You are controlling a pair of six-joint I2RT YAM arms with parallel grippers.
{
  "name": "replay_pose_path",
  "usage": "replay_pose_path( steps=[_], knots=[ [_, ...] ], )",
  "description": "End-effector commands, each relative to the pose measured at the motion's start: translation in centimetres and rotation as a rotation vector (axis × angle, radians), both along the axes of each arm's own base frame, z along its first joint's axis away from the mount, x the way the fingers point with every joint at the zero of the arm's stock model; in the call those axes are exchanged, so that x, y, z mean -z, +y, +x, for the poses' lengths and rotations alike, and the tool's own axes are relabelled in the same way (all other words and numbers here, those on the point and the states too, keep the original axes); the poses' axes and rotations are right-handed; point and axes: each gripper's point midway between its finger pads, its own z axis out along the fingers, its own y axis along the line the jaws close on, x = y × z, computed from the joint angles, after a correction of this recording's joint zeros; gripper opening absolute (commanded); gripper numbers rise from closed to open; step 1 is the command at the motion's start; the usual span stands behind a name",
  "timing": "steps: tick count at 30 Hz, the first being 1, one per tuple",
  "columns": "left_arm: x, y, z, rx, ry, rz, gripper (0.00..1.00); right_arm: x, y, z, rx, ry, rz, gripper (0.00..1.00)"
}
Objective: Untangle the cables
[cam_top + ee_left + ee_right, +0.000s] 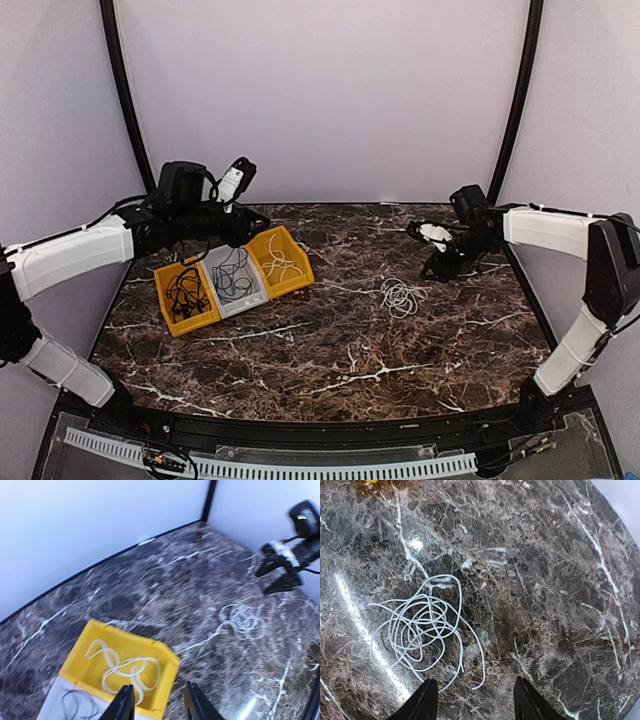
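Clearly, both claws are empty. The left gripper (157, 707) hangs above the bins with its two fingers moderately apart and nothing between them. Under it, a yellow bin (170, 661) holds a looped white cable (125, 670). Beside that bin stands a grey bin (240, 303) with a dark cable (233, 272), then a second yellow bin (190, 322) with black cables (185, 292). The right gripper (476, 702) is also open about halfway, holding nothing, over a loose white cable (420, 630). This one lies in tangled loops on the marble table (330, 370), well apart from the bins.
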Motion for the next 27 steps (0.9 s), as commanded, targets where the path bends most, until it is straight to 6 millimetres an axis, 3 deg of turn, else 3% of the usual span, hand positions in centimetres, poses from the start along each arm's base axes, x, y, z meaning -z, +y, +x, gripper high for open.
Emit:
replay_pose_path(
  steps=[1, 3, 11, 17, 20, 27],
  knots=[
    [-2.1, -2.5, -2.4, 0.142, -0.180, -0.189, 0.35, 2.2, -0.4, 0.5, 0.021, 0.071, -0.039, 0.53],
    [-0.4, -2.9, -2.4, 0.152, -0.122, -0.168, 0.35, 2.9, -0.3, 0.1, 0.005, 0.099, -0.045, 0.53],
    [0.0, -4.2, -2.6, 0.199, -0.033, -0.182, 0.36, 3.4, 0.5, -1.0, -0.039, 0.141, -0.002, 0.54],
    [-0.1, -4.1, -2.7, 0.196, -0.052, -0.184, 0.37, 1.5, 0.5, -1.9, -0.087, 0.107, 0.001, 0.54],
    [0.0, -4.2, -2.7, 0.197, -0.046, -0.185, 0.38, 0.8, 1.3, -3.9, -0.209, 0.098, 0.017, 0.56],
    [0.8, -4.3, -2.4, 0.187, -0.032, -0.174, 0.42, 2.2, 1.8, -2.3, -0.189, 0.091, -0.008, 0.57]
  ],
)
